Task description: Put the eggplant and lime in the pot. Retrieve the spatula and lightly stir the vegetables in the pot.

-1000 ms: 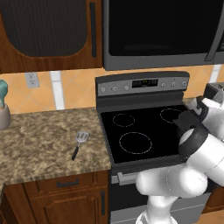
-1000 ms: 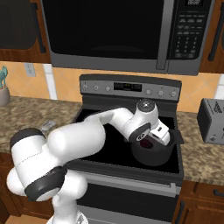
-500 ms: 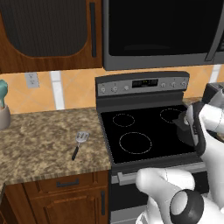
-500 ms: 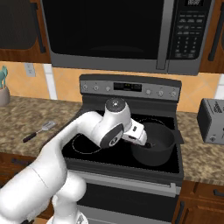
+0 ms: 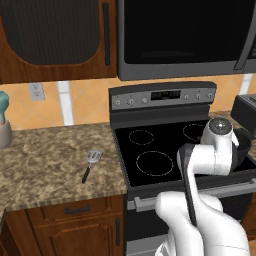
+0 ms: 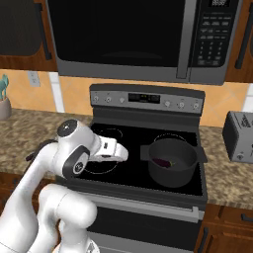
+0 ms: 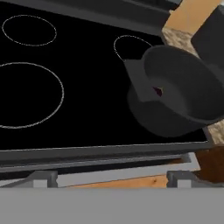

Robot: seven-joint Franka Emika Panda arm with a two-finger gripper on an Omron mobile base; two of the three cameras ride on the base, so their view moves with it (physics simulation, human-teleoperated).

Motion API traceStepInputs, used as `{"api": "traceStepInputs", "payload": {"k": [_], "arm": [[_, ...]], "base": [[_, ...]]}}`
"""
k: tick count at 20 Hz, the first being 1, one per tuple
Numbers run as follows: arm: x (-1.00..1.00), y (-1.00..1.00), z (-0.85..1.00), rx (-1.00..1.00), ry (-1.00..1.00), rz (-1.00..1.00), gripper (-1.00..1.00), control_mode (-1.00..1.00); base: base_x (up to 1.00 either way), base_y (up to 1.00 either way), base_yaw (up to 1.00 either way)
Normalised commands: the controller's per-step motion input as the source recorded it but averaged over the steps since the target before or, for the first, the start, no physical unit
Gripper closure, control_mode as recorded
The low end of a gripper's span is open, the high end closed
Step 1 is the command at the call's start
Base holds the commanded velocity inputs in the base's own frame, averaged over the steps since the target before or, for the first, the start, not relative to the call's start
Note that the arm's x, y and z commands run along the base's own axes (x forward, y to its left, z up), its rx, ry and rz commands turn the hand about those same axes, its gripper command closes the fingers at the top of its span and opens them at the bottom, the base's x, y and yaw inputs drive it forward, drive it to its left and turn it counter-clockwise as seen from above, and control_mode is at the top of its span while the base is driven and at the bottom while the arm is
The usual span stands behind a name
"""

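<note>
The dark pot (image 6: 174,161) stands on the stove's front right burner. The purple eggplant (image 6: 163,161) lies inside it, and a sliver of the eggplant (image 7: 158,91) shows inside the pot's (image 7: 175,94) rim in the hand view. The lime is out of view. On the stone counter left of the stove lies the spatula (image 5: 90,163), silver head away from me. My gripper (image 6: 122,154) hovers by the stove's front edge, between the front left burner and the pot, apart from it, open and holding nothing. In the left base view my arm covers most of the pot (image 5: 243,143).
A grey toaster (image 6: 239,136) stands on the right counter beside the stove (image 6: 123,175). A utensil holder (image 5: 4,131) stands at the far left of the counter (image 5: 45,170). The microwave (image 6: 133,37) hangs above the stove.
My arm has swung left, carrying the gripper from over the pot to the stove's front edge, between the front left burner and the pot. The eggplant stays in the pot and the spatula has not moved.
</note>
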Motion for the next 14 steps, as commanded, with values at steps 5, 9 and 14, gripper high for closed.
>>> {"api": "traceStepInputs", "payload": {"k": [5, 9, 14], "arm": [[-0.01, 0.98, 0.00, -0.22, 0.01, 0.47, -1.00, -1.00], [0.00, 0.69, 0.00, -0.12, 0.08, 0.73, -1.00, -1.00], [0.00, 0.69, -0.32, -0.17, 0.07, 0.75, -1.00, -1.00]], "base": [[0.00, 0.00, 0.00], [0.00, 0.00, 0.00], [0.00, 0.00, 0.00]]}}
